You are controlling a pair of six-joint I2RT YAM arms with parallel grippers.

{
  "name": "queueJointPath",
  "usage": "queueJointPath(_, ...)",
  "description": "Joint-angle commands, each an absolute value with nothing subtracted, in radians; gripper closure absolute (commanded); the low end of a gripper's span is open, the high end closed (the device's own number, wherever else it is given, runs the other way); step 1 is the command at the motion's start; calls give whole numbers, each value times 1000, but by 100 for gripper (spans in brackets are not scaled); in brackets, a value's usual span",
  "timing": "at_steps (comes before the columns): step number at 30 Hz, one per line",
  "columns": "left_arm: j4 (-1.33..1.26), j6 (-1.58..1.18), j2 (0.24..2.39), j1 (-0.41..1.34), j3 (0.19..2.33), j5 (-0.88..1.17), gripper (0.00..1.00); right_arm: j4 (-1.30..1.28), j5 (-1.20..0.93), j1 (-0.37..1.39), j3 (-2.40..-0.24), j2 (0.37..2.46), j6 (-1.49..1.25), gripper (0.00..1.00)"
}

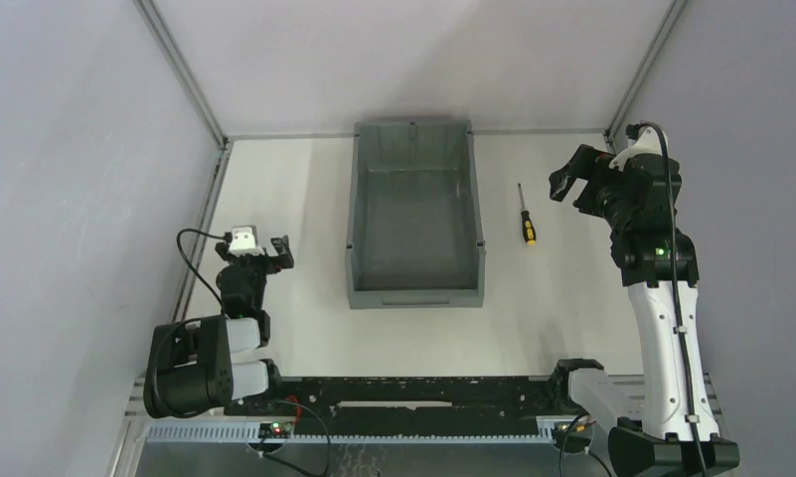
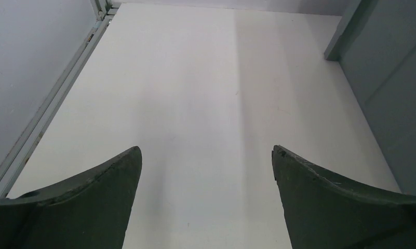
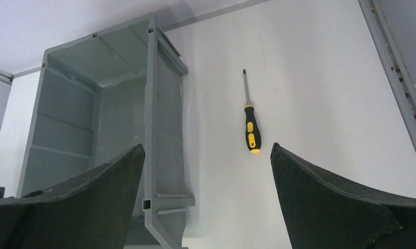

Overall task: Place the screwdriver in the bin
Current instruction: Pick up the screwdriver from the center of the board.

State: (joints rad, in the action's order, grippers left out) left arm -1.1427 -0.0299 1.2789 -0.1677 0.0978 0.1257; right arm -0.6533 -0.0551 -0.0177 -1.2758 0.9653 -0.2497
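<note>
While nothing is yet gripped, the task is judged to be at its very start. Nearest the bases, the left end effector point(image 2: 206, 150) is held released low over the bare surface point(image 1: 304, 328), fingers spread wide with nothing between them. Further out, the bin point(image 1: 413, 295) is seen standing on the surface, and no tool is visible inside it. The screwdriver point(image 1: 525, 219) is laid flat near the bin's right wall but apart from it, handle toward the bases, shaft pointing away. Beyond it, the right end effector point(image 3: 207, 148) is raised, likewise released and holding nothing, and is aimed toward the screwdriver. Reaching, gripping, carrying and dropping are all left to be done.
</note>
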Motion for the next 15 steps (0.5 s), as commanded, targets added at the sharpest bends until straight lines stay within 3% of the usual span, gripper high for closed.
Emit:
queueJointPath(1,-1185,-42,1267,-164,137,120,0,-626,-61,-12,-1279,964,-258,0)
queueJointPath(15,-1184,-42,1267,-165,137,120,0,-642,-39,-3,-1279,965,-154,0)
